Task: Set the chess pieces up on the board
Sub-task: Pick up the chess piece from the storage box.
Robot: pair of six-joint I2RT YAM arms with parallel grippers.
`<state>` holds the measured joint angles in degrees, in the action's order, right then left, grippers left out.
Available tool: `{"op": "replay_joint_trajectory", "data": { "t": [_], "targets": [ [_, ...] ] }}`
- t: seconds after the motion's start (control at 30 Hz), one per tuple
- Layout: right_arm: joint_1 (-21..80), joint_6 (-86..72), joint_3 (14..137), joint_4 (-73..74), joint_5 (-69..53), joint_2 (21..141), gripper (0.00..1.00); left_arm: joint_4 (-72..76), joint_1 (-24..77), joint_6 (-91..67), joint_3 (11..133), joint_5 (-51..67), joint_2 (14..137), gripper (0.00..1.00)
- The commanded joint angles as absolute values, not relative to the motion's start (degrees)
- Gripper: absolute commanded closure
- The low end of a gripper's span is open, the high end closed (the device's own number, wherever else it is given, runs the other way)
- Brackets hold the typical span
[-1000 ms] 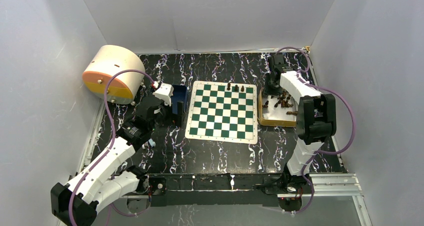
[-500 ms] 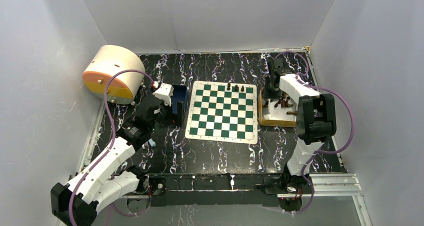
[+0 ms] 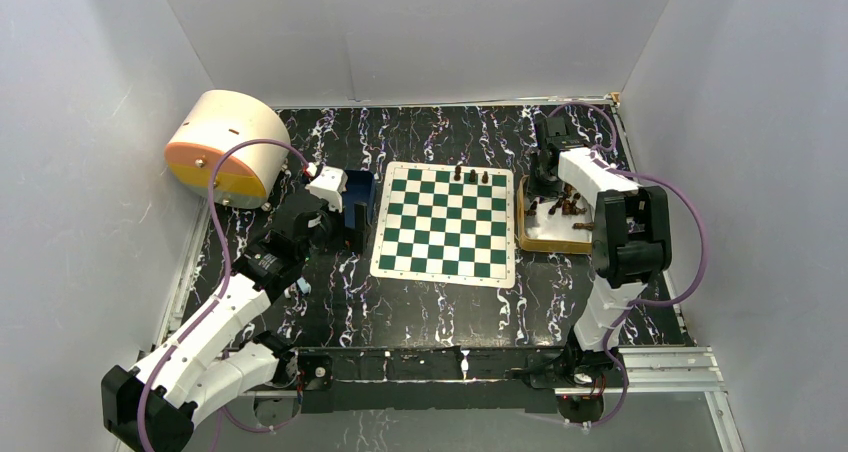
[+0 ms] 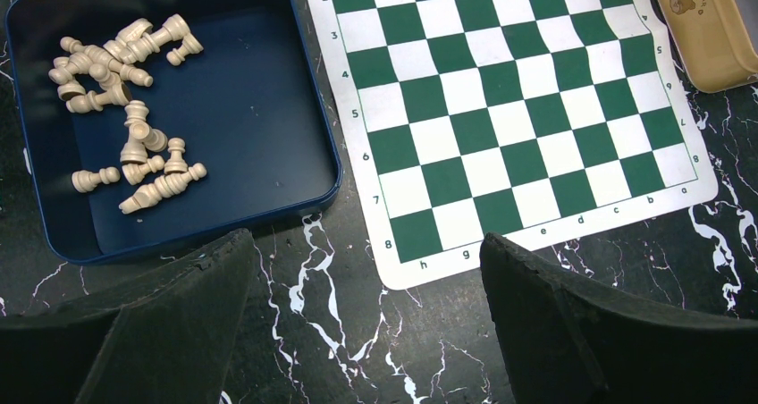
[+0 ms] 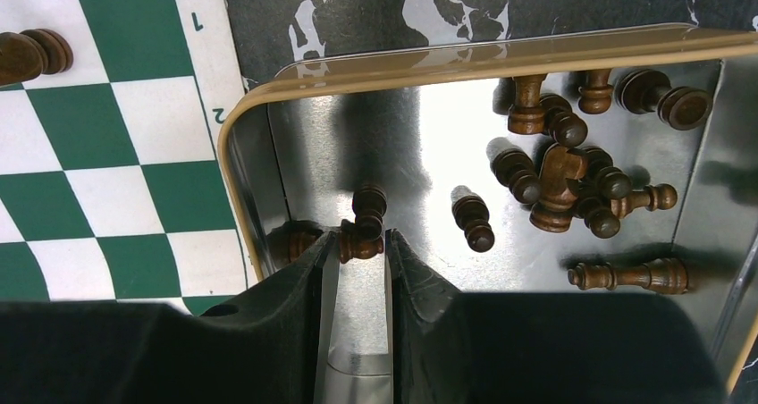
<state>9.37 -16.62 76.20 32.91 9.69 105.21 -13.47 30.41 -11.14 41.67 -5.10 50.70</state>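
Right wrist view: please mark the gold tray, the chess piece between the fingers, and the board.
gold tray (image 5: 429, 140): right wrist view, bare floor.
chess piece (image 5: 359, 240): right wrist view, its middle.
board (image 5: 156, 122): right wrist view, a white square.

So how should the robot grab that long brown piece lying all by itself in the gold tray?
The long piece lies flat on its side, apart from the pile, so come straight down from above and pinch across its thin middle.
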Motion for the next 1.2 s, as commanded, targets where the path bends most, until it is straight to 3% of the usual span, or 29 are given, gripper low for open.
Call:
{"op": "replay_joint_trajectory", "data": {
  "t": [0.0,1.17],
  "targets": [
    [8.98,-16.93,76.78,31.82,10.11,105.70,0.67,-12.98,30.06,-10.90,41.56,-5.20,49.92,0.06],
    [9.05,-17.22,80.48,36.39,14.86,104.67,0.81,-12.90,30.06,-10.99,41.55,-5.14,49.92,0.06]
  ]
}}
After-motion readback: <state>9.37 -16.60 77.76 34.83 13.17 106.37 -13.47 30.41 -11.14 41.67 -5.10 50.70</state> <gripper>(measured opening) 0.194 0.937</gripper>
